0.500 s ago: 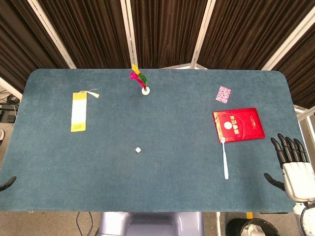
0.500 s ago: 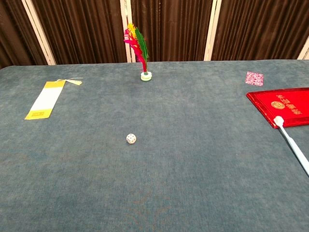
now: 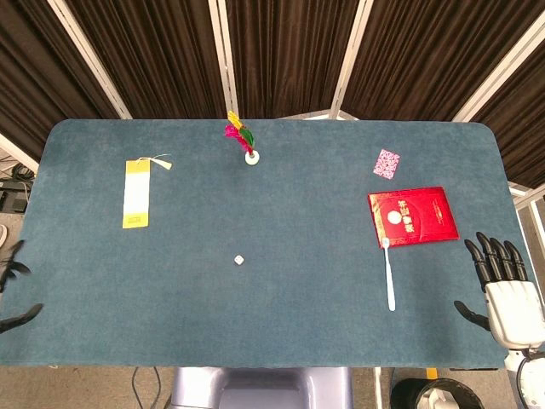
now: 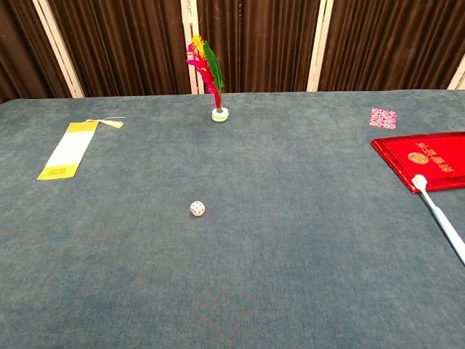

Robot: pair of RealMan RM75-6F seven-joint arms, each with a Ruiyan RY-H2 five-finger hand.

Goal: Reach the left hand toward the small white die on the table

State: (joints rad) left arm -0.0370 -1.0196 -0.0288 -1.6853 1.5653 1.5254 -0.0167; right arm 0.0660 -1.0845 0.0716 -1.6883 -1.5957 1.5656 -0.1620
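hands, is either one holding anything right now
Nothing is held. The left hand and right hand sit at the table's edges, fingers apart, far from the die.

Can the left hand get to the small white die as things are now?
Probably yes: the left hand is at the table's left edge, and only bare tabletop lies between it and the die.

Bare felt lies between the left hand (image 3: 13, 294) and the die (image 3: 239, 259) (bookmark (image 3: 135, 193) well aside).
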